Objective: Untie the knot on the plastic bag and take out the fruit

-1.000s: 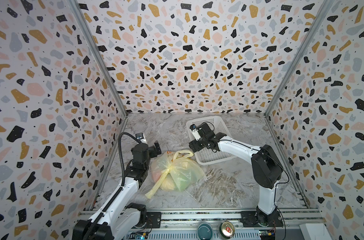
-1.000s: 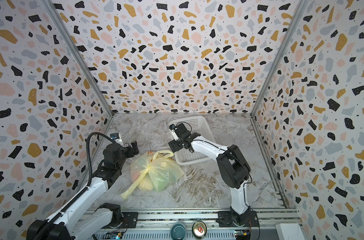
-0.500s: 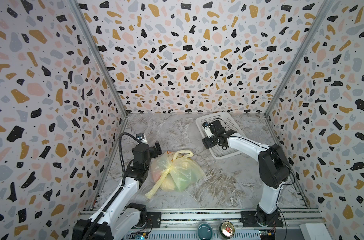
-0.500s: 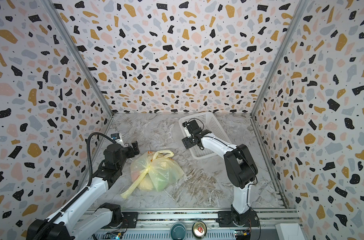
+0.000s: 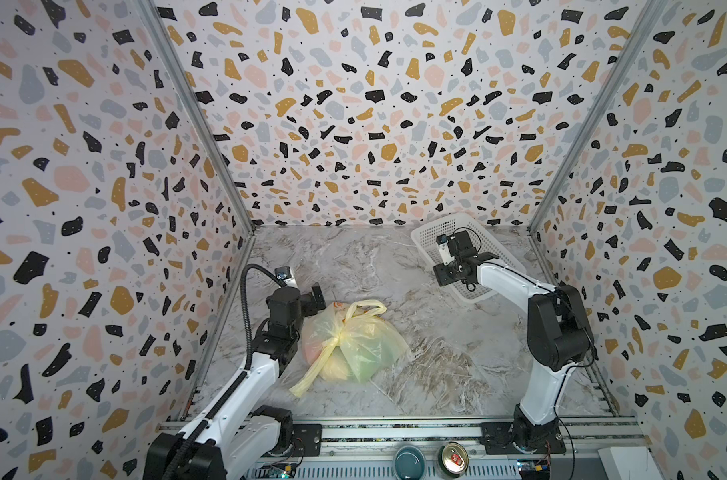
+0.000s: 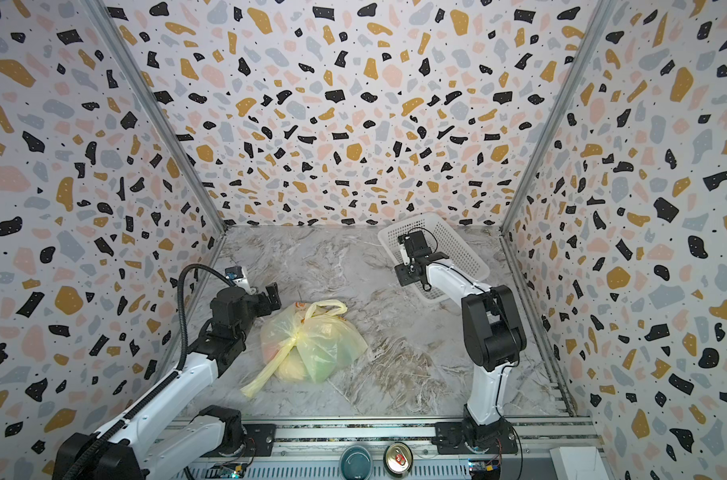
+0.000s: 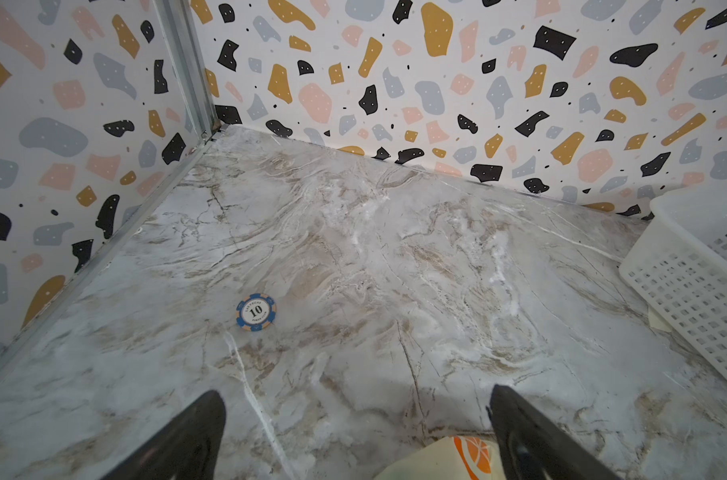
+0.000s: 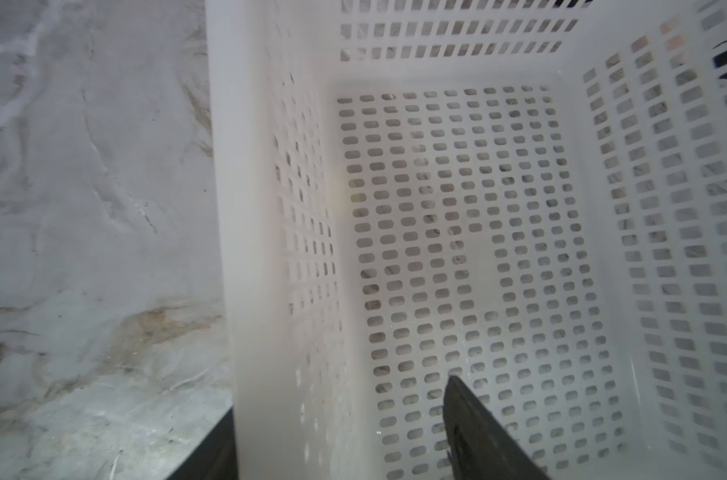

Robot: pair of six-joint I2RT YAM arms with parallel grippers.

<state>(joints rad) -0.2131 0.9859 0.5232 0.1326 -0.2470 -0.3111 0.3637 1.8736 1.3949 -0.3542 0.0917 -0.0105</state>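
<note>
The pale-yellow plastic bag [image 5: 353,345] [image 6: 316,340] lies tied on the marble floor, left of centre. Its knot [image 5: 338,338] [image 6: 297,338] sits on top, with one loop handle up and a long tail trailing forward. The fruit shows only as green and pink tints through the plastic [image 5: 368,365]. My left gripper [image 5: 316,296] [image 7: 355,419] hangs open just behind the bag, and the bag's orange-printed corner [image 7: 457,457] lies by one finger. My right gripper [image 5: 451,274] [image 8: 340,399] straddles the white basket's wall [image 8: 270,208], one finger outside and one inside, with a gap showing.
The white perforated basket [image 5: 449,217] [image 6: 457,241] [image 7: 694,291] stands at the back right and holds nothing. A blue poker chip [image 7: 255,311] lies on the floor near the back-left corner. A teal cup [image 5: 409,461] and a can [image 5: 453,459] sit on the front rail.
My right gripper has moved right and towards the back wall, and the basket has slid with it. Its jaws have narrowed. The left arm and the bag have not moved.
</note>
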